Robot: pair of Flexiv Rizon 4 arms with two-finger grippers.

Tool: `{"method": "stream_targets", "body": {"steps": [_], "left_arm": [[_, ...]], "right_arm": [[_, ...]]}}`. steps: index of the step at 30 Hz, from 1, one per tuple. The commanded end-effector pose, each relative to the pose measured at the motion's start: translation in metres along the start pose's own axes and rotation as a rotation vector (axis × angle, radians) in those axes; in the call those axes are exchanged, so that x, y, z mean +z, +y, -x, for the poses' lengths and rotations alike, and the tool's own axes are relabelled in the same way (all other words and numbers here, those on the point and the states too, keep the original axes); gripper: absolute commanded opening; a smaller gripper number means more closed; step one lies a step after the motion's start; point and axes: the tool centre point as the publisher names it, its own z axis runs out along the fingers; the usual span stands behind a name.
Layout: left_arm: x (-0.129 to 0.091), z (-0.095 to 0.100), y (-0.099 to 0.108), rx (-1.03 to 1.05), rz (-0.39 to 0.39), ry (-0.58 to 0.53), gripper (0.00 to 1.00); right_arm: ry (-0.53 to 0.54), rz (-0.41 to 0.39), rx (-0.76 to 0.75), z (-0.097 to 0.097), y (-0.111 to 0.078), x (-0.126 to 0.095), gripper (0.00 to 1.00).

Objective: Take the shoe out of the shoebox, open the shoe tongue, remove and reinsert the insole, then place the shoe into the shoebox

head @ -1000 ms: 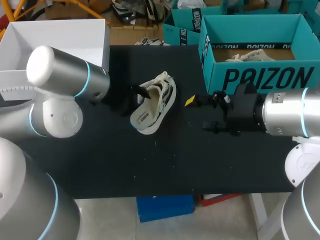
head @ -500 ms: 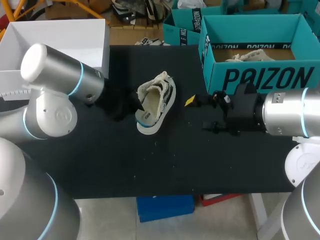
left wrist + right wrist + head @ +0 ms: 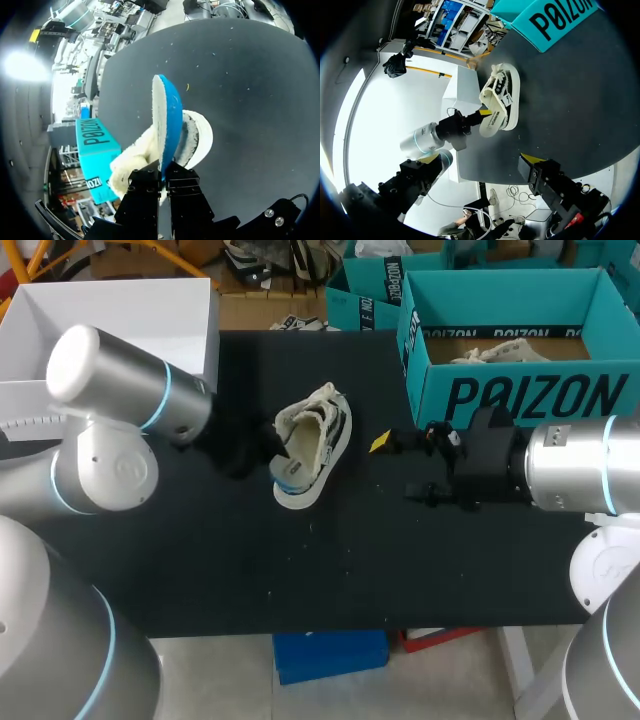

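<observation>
- Left wrist view: left claw (image 3: 164, 175) is clamping the insole (image 3: 167, 120), on edge at the shoe (image 3: 199, 136).
- Right claw (image 3: 480, 160) is idling, wide open.
- I'm judging this the insole step; next calls for sliding it flat inside.

Bright even light, strong glare, soft shadows

Left arm (image 3: 120, 390): enters from the left side, elbow joint raised, forearm angled down toward the middle of the table. Left gripper (image 3: 162, 175): fingers drawn close together, pinching the edge of an insole (image 3: 167, 120) from both sides; the yellow tips do not show in its own wrist view.

Right arm (image 3: 570, 475): enters from the right side, forearm sloping down and well above the table. Right gripper (image 3: 398, 468): fingers spread wide, pointed toward the left gripper and standing apart from it.
</observation>
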Motion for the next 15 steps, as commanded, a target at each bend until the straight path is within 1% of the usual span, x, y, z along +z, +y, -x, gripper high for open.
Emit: {"method": "stream_targets", "body": {"steps": [1, 5, 15], "left_arm": [[0.009, 0.003, 0.002, 0.001, 0.014, 0.002, 0.00], [0.013, 0.005, 0.003, 0.006, 0.023, 0.005, 0.00], [0.021, 0.008, 0.015, 0.009, 0.061, 0.009, 0.00]], "right_arm": [[-0.001, -0.001, 0.000, 0.000, 0.000, 0.000, 1.00], [-0.001, -0.001, 0.000, 0.000, 0.000, 0.000, 1.00], [-0.001, -0.001, 0.000, 0.000, 0.000, 0.000, 1.00]]}}
